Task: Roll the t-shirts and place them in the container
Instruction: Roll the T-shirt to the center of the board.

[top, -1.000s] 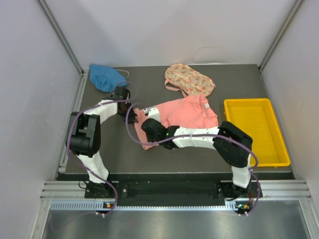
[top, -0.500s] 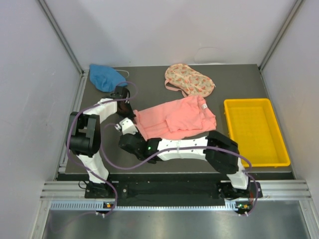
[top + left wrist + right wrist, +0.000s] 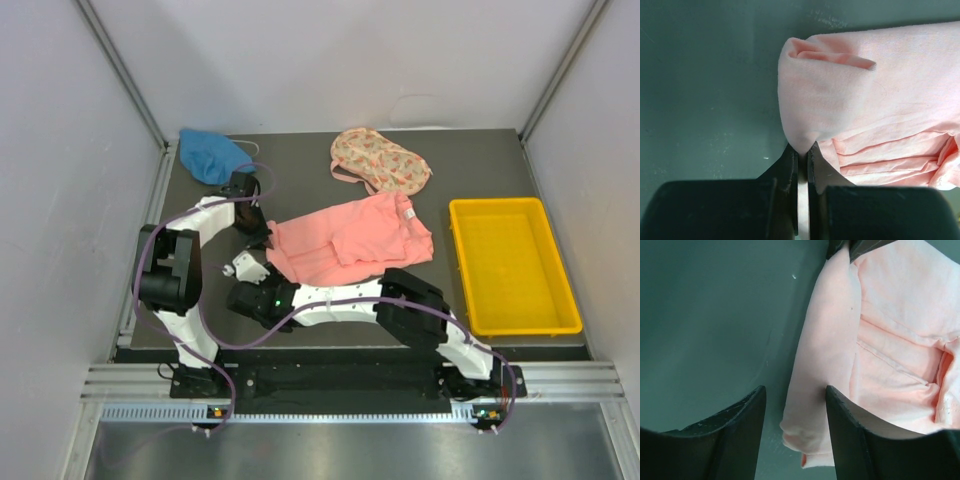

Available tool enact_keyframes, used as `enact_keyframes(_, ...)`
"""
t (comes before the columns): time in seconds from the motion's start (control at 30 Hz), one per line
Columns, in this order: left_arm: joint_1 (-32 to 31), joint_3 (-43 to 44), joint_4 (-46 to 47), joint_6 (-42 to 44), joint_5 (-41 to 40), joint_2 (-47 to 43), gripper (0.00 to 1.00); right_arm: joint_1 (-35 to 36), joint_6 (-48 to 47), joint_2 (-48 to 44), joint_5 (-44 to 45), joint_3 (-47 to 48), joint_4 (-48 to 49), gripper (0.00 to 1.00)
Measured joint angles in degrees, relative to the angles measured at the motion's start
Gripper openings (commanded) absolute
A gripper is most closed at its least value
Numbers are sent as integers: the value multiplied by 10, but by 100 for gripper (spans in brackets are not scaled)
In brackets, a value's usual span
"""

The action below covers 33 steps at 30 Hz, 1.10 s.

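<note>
Left gripper (image 3: 802, 151) pinches the salmon t-shirt (image 3: 875, 95); right gripper (image 3: 795, 397), half open, holds nothing.

Both arms are the same build, left arm (image 3: 172, 278) and right arm (image 3: 342, 299): white link shells with chunky black joint housings. A purplish cable (image 3: 147, 243) loops loose along each one. Tiny green light (image 3: 277, 297) near the right wrist, probably a status LED. The right gripper (image 3: 795, 395) has thick matte black fingers (image 3: 742, 425), slightly dusty. The left gripper (image 3: 802, 152) has thin, flat black ones.
</note>
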Motion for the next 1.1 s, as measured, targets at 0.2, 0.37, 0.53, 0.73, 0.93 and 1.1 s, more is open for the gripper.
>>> enact_keyframes(0.2,0,1,0,0,0,3,0,1,1,34,7,44,-41,52)
enact_keyframes(0.37,1,3,-2,0,2,8,0,2,9,60,21,81,-87,50)
enact_keyframes(0.53,2,3,-2,0,3,9,0,4,21,90,43,131,-141,46)
enact_keyframes(0.73,2,3,-2,0,3,9,0,5,29,90,49,131,-160,44)
enact_keyframes(0.93,2,3,-3,0,4,9,0,4,32,69,50,84,-126,30)
enact_keyframes(1.1,2,3,-7,0,9,9,2,-2,35,2,23,-11,-54,25)
